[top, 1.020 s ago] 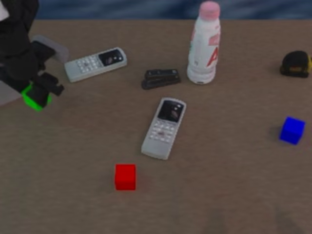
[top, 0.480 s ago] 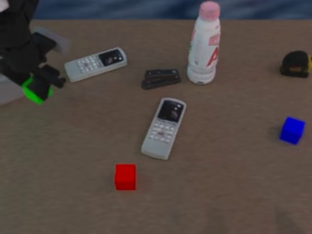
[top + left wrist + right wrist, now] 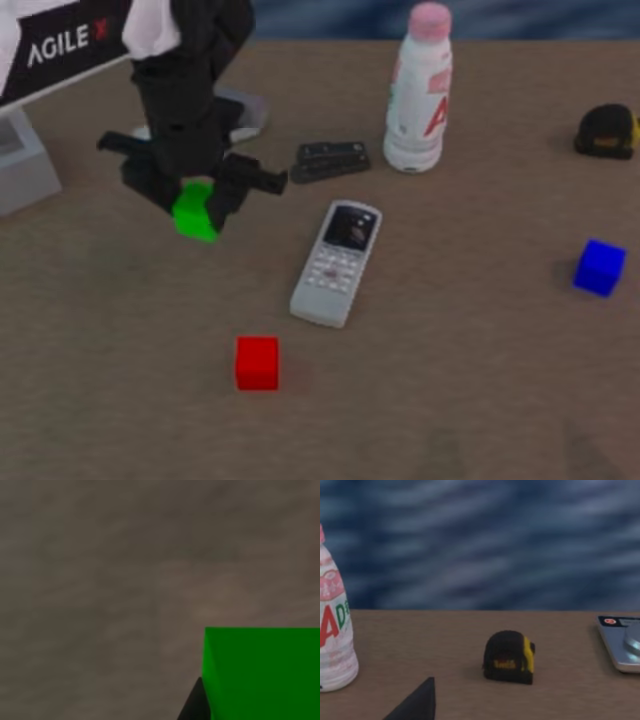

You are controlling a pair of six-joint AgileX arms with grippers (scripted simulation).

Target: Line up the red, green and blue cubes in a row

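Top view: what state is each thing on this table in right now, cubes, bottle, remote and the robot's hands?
Green cube: held in the left hand, over the table's left half.
Red cube: resting on the table, untouched.
Blue cube: resting near the right edge, untouched.
Bottle: upright, pink cap on.
Grey remote: lying flat, keys up.
Tape measure: resting at far right.
Right hand: out of the top view.
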